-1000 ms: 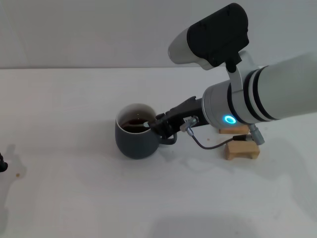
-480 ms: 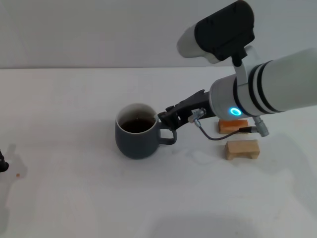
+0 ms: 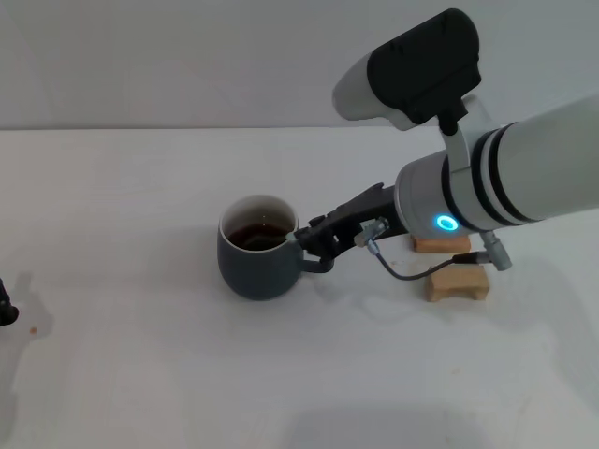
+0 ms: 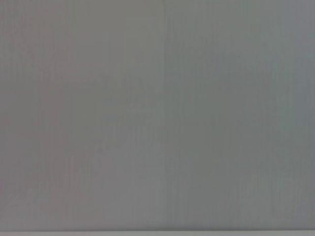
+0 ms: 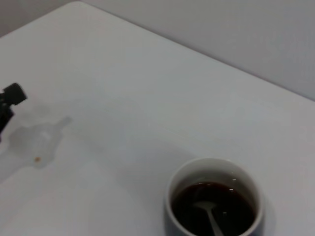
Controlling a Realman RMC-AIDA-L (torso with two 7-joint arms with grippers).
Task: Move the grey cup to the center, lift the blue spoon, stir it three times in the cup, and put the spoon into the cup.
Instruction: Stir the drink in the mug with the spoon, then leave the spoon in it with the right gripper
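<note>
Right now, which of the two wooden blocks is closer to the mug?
The back block, the more orange one tucked under the right arm's wrist. The paler block lies nearer the front edge and farther from the grey mug.

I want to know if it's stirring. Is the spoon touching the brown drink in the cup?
Touching. The right wrist view shows the blue spoon dipping into the dark liquid inside the grey cup.

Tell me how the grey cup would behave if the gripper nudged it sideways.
The grey cup looks squat and wide-based, so it would probably slide rather than tip. The dark liquid inside could slosh. The spoon in it might shift.
</note>
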